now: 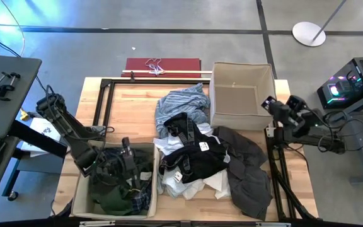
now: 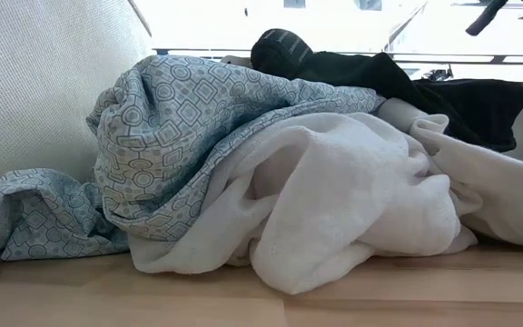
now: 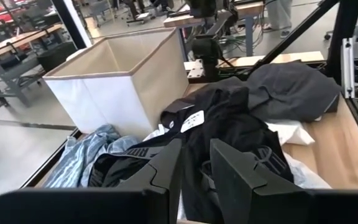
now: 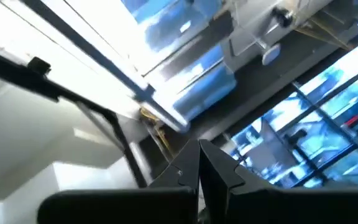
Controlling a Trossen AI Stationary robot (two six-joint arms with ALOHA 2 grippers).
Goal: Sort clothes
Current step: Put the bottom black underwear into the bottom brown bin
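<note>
The left gripper (image 1: 126, 153) is held empty, fingers slightly parted, over the near-left beige fabric box (image 1: 80, 195), where a dark green top (image 1: 115, 200) lies. The right gripper (image 4: 199, 163), fingers closed together, is parked beside the far beige box (image 1: 241, 94). Remaining garments (image 1: 191, 151) are heaped mid-table.

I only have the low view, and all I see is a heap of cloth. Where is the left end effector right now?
Observer: The left end effector is over the left-hand fabric box, fingers open.
Operator: Anything in that box?
Observer: Yes, a dark green top and part of a plaid shirt.
Operator: And the other box?
Observer: The right-hand box is empty. The right end effector waits beside it, shut.
</note>
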